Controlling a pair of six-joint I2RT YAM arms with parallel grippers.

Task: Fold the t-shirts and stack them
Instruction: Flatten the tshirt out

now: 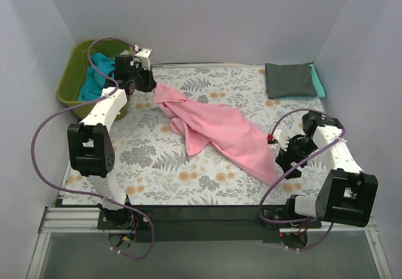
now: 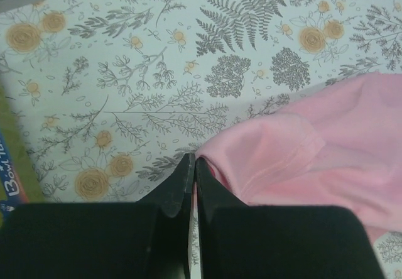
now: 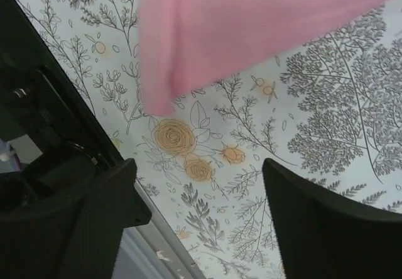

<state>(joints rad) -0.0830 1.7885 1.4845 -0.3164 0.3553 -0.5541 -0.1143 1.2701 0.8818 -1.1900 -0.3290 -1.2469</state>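
- two claws: how do they stand?
- left gripper (image 1: 148, 84) pinches the far corner of the crumpled pink cotton t-shirt (image 1: 220, 128) lying across the floral-printed table cloth (image 1: 157, 163); right gripper (image 3: 201, 188) gapes, empty, just beside its near tip.

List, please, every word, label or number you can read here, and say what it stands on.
"BowTie": white letters on a blue label on the tub's side, at the left edge of the left wrist view; cut off and blurred, so the reading is uncertain.
No other text is readable in any view.
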